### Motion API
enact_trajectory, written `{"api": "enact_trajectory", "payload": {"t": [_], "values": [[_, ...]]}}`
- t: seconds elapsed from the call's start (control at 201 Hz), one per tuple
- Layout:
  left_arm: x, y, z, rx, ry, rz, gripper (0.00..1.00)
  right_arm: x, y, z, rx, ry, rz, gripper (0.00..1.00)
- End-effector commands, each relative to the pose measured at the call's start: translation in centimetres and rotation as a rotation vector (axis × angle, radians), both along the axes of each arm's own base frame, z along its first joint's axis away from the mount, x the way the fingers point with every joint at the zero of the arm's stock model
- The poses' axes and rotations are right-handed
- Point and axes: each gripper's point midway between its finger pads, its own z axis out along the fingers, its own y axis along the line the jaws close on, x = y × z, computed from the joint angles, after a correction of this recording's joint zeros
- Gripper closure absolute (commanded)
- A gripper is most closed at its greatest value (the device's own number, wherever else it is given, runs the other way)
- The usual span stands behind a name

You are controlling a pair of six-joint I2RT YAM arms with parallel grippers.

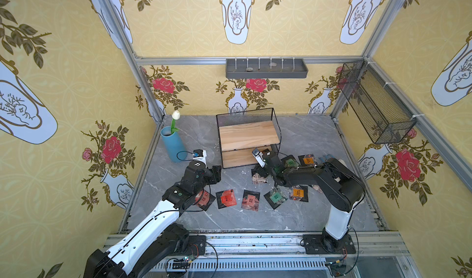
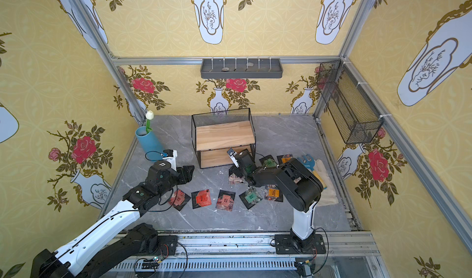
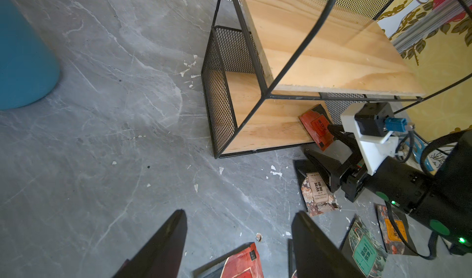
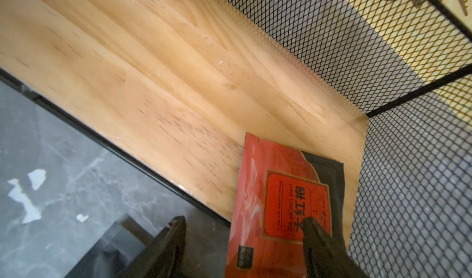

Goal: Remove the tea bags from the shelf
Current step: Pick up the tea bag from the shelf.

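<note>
The shelf [image 1: 247, 136] [image 2: 224, 136] stands at the back middle of the floor, and its top board is bare. One red tea bag [image 4: 281, 195] [image 3: 318, 128] lies at the lower board's right front corner and sticks out over the front rail. My right gripper [image 4: 244, 220] [image 1: 264, 161] is open and straddles that bag, one finger above its label and the other off to the side below it. Several tea bags lie on the floor in front, among them a red one [image 1: 228, 198], a green one [image 1: 275, 197] and an orange one [image 1: 297, 193]. My left gripper [image 3: 237, 212] [image 1: 217, 173] hovers open and empty, left of the shelf's front.
A blue vase [image 1: 173, 143] with a white tulip stands left of the shelf, near my left arm. A grey tray [image 1: 265, 68] hangs on the back wall and a black mesh basket [image 1: 375, 103] on the right wall. A blue tool [image 2: 307, 161] and a cloth [image 2: 324, 177] lie at the right.
</note>
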Motion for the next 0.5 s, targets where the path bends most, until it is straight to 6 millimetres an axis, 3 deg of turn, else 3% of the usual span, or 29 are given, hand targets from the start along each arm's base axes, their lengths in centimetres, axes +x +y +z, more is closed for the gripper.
{"api": "enact_trajectory", "payload": {"t": [0.0, 0.493], "values": [[0.1, 0.2, 0.0, 0.006, -0.007, 0.009, 0.27, -0.1, 0.9, 0.1, 0.049, 0.017, 0.025, 0.37], [0.2, 0.1, -0.2, 0.002, 0.002, 0.01, 0.29, -1.5, 1.0, 0.9, 0.091, 0.053, 0.043, 0.69]]}}
